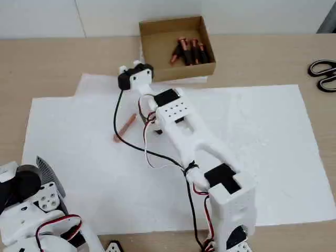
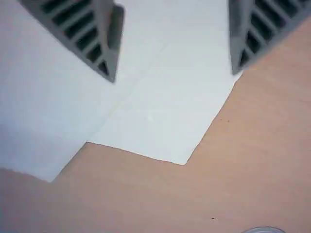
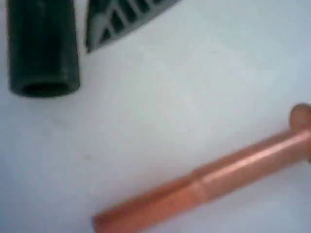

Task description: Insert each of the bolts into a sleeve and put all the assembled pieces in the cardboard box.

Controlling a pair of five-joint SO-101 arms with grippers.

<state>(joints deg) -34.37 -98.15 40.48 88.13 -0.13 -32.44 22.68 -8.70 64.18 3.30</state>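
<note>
A copper bolt (image 1: 125, 127) lies on the white paper (image 1: 262, 136), left of centre; in the right wrist view the bolt (image 3: 209, 179) lies flat below my gripper. My right gripper (image 1: 150, 122) hangs just right of the bolt, under its white arm. It is shut on a black sleeve (image 3: 43, 48), which points open end down beside one grey finger (image 3: 121, 19). The cardboard box (image 1: 157, 37) at the back holds several assembled pieces (image 1: 188, 51). My left gripper (image 2: 172, 63) stands open over the paper's corner at the table's near left, with nothing between its fingers.
Black-handled scissors (image 1: 324, 73) lie at the far right on the bare wood. The left arm's base (image 1: 31, 210) fills the near left corner. The right arm (image 1: 199, 147) and its black cable (image 1: 118, 126) cross the paper's middle. The paper's right half is free.
</note>
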